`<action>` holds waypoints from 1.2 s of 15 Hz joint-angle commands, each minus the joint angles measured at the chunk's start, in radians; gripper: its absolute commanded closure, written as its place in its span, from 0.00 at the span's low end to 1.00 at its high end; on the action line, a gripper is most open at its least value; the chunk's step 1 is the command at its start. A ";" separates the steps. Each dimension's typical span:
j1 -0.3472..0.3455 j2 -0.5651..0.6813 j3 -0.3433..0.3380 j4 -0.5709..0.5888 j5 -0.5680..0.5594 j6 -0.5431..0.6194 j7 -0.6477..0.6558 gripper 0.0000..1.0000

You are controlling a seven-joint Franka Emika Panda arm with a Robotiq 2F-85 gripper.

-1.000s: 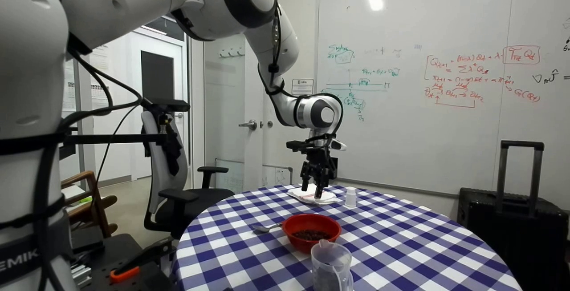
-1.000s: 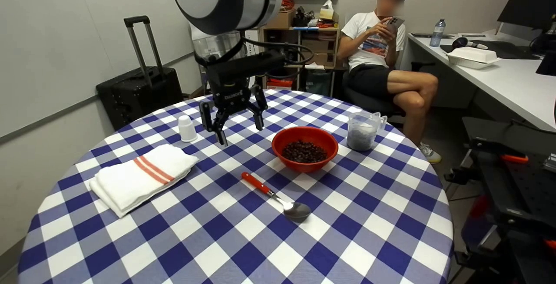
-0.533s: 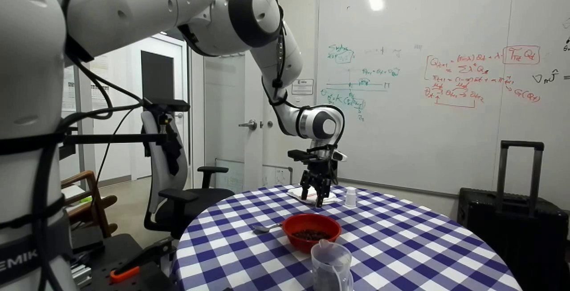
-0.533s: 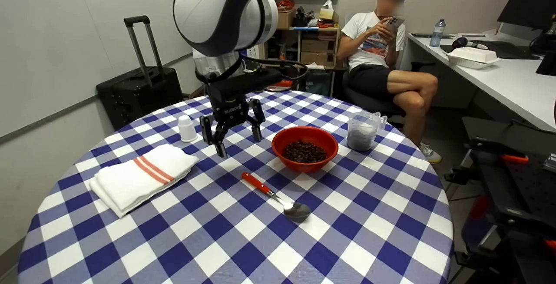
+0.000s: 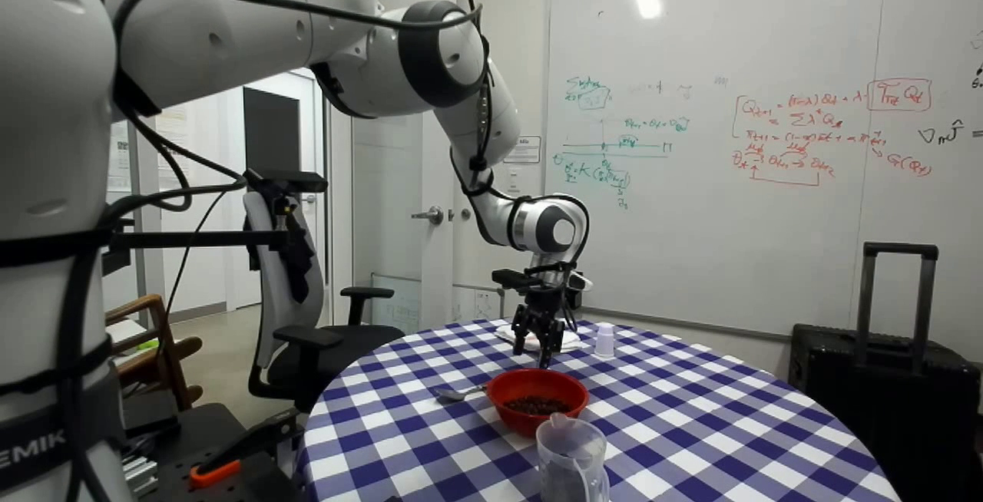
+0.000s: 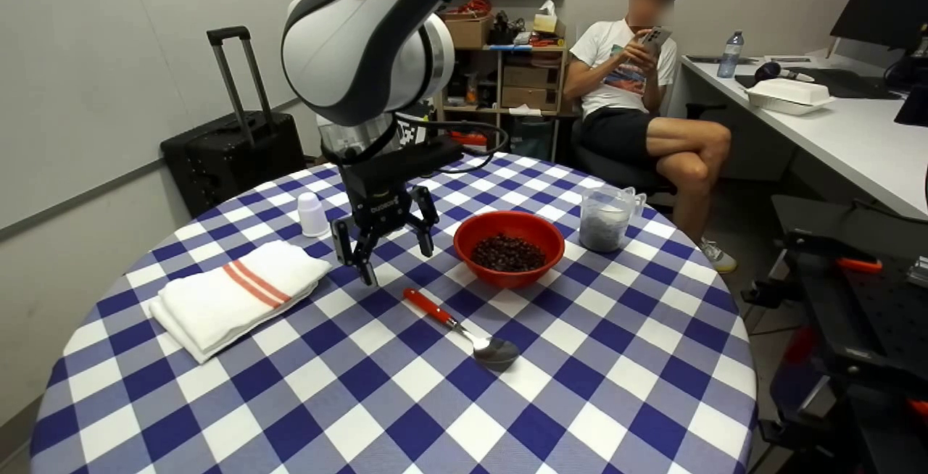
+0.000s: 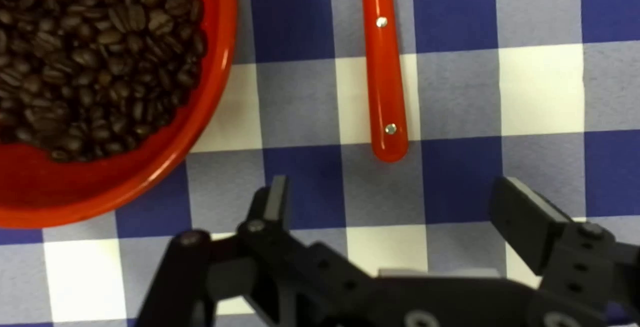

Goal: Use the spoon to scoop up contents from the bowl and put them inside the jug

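- pincer (image 6: 398, 262) lower than a second ago in both exterior views, closer down to the desk (image 6: 348, 401); spread wide then and now, nothing in its grasp.
- spoon (image 6: 453, 323) unmoved: flat on the desk near the bowl (image 6: 511, 280), not touching it, red handle (image 7: 385, 72) toward the pincer.
- wrist view: handle's end lies in line with the gap between the fingertips (image 7: 276, 199), but just short of it.
- reads as the approach for the spoon. my guess: further down, then forward along the handle, before any squeeze would catch it.
- possible snag: the fingertip on the bowl's side could brush the rim.
- early in the job, by the look of it. dark beans (image 6: 507, 251) lie in the bowl, scooping not begun; jug (image 6: 605, 229) upright just beside the bowl, on a different side from the spoon.
- hard to see: handle mostly hidden behind the bowl in an exterior view, scoop (image 5: 451, 394) poking out past it. jug's base cut off by the lower edge there.
- jug wall cloudy; cannot tell whether anything is inside.
- wrist view crops the bowl and loses the scoop off the top; jug not in it at all.
- clearance between fingertips and desk: cannot judge.
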 commanded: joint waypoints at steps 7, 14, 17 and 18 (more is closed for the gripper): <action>0.011 0.074 0.014 0.080 0.011 -0.056 -0.011 0.00; 0.009 0.093 0.013 0.092 0.011 -0.061 -0.010 0.40; 0.009 0.091 0.012 0.101 0.010 -0.076 -0.007 0.62; 0.010 0.090 0.012 0.105 0.010 -0.078 -0.007 0.68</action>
